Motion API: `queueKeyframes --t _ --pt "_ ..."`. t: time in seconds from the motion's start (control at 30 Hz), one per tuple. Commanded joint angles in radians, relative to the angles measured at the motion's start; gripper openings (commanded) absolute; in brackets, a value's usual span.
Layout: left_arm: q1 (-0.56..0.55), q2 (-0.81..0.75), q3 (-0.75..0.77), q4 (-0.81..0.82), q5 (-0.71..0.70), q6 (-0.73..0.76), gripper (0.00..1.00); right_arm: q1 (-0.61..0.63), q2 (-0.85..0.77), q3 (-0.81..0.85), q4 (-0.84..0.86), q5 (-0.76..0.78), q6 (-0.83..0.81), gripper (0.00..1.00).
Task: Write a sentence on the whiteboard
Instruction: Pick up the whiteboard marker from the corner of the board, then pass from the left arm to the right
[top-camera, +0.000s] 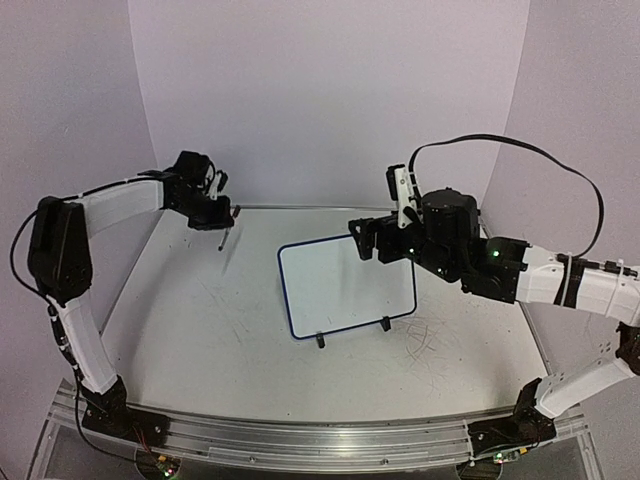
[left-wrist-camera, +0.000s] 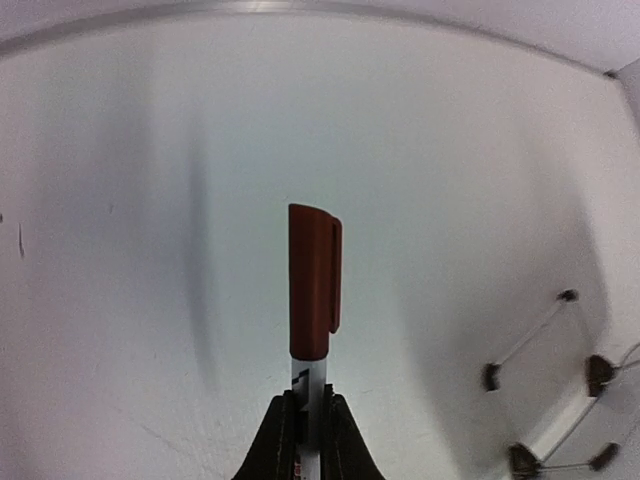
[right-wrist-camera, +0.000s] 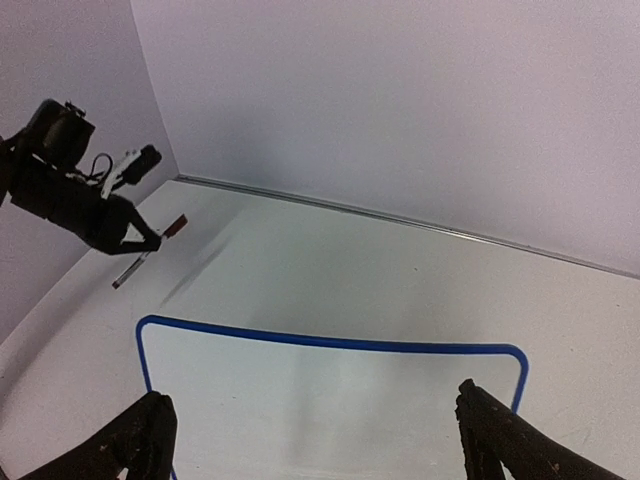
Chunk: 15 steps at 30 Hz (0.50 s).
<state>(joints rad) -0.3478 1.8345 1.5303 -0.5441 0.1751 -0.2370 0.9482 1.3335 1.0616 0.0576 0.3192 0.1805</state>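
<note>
Blank small blue-rimmed whiteboard (top-camera: 345, 285), propped on black clip feet (top-camera: 320, 341) amid scuffed white worktop (top-camera: 200, 330). Right jaws spread wide at its top edge; left jaws, well left of it, clamped on red-capped marker (left-wrist-camera: 314, 280). Pale lilac walls (top-camera: 320, 90) behind.

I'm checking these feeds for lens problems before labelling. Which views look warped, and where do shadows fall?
Left wrist view: strong fisheye, the white tabletop's far edge bows; a soft grey shadow streak lies left of the red-brown capped marker in the left hand. Right wrist view: the small blue-rimmed white board's top rim curves. Top external view: even, soft light.
</note>
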Motion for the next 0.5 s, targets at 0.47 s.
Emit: queueKeyframes --t 0.47 --pt "-0.342 -0.289 -0.265 1.260 0.367 -0.670 0.00 0.001 0.156 0.151 0.538 -0.608 0.268 0.89"
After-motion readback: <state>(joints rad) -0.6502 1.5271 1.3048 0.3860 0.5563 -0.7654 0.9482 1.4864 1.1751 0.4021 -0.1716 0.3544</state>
